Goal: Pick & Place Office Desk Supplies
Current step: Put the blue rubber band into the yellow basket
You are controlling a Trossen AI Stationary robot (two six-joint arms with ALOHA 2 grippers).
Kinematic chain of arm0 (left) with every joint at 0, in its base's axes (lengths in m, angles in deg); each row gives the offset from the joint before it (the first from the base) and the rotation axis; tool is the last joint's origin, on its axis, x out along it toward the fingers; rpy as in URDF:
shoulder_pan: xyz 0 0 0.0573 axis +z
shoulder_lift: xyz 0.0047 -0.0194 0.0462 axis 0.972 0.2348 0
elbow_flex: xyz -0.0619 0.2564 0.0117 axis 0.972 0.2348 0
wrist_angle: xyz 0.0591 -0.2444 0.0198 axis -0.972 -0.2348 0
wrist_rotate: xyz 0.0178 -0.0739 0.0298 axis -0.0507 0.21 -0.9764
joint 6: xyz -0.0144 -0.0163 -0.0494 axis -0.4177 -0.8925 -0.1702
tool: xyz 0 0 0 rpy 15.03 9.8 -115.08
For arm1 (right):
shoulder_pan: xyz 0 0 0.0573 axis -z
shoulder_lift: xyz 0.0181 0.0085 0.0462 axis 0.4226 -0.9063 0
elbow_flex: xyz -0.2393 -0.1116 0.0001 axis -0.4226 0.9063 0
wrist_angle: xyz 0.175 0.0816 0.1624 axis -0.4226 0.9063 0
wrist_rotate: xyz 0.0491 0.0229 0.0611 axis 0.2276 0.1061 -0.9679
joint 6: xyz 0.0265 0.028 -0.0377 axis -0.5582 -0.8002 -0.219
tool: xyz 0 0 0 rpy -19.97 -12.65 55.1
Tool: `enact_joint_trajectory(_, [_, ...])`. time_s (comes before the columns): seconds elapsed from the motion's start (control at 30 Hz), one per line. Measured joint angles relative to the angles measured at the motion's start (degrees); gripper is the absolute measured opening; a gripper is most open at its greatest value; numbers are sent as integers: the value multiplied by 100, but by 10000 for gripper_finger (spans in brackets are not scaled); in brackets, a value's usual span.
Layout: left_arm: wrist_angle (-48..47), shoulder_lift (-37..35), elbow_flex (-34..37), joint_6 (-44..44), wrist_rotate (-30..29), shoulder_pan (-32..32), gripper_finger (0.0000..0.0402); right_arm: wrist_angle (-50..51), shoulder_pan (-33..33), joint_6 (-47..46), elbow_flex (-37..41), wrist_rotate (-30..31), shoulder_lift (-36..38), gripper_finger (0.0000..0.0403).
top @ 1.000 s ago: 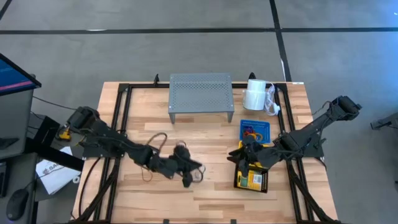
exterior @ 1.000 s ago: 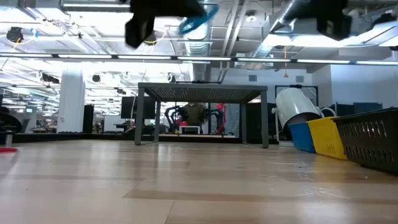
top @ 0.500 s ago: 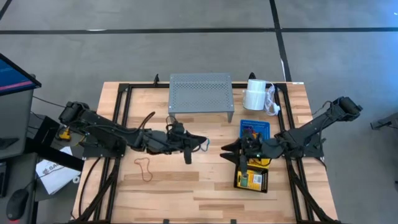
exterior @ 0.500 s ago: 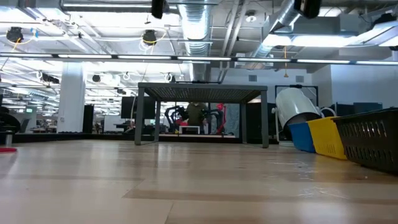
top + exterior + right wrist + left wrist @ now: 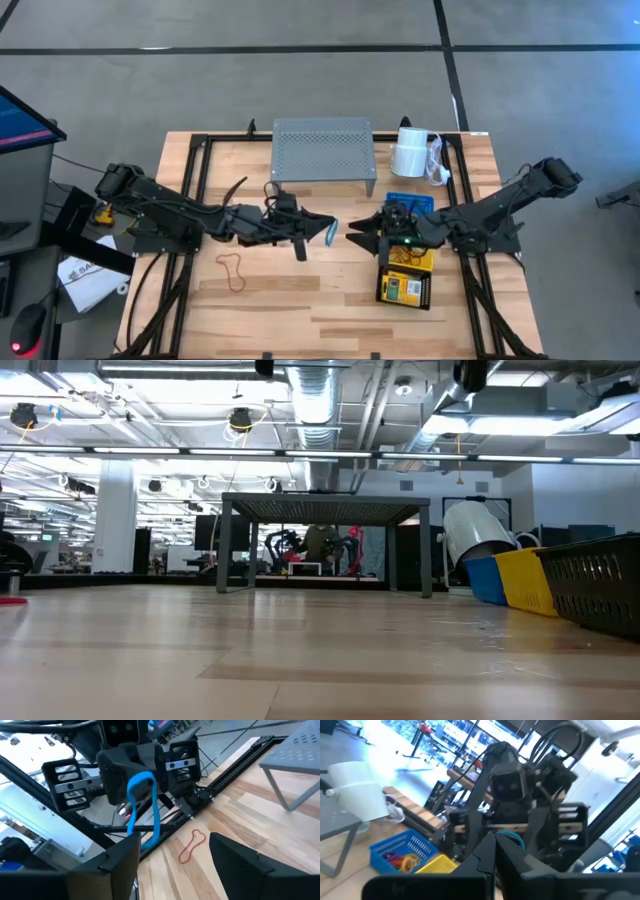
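My left gripper [image 5: 322,227] is shut on a blue loop [image 5: 144,805] high above the middle of the table, pointing level toward the right edge. My right gripper [image 5: 354,238] faces it from a short way off, open, with the loop ahead of its fingers [image 5: 120,862] and untouched. A reddish loop [image 5: 233,270] lies flat on the wood at the near left. The blue basket [image 5: 410,206], yellow basket [image 5: 412,258] and black basket [image 5: 405,290], which holds a yellow-green crayon box, stand in a row under my right arm. My left gripper pinches the blue loop's upper bend [image 5: 138,782] between its two shut fingertips. The fingers come level from the table's left. The loop hangs slack below them, clear of the table.
The grey perforated shelf [image 5: 323,152] stands at the far middle, and the white corded cylinder [image 5: 410,152] lies to its right. Black frame rails [image 5: 192,190] run along the table's sides. Bare wood lies in the middle and near part.
My left gripper has risen from low over the near middle of the table, gone toward the far and right side and tipped up to level, carrying the blue loop. My right gripper has moved from over the baskets toward the left gripper and tipped up to near level.
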Motion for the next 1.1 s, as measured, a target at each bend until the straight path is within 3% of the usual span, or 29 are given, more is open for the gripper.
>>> enact_joint_trajectory(0.57, [121,2,0,3,23,17,0,-1553,288,319,-17,-598,-666,233])
enact_joint_trajectory(1.1, [220,2,0,-10,153,15,0,-1556,539,467,-543,-793,-1144,226])
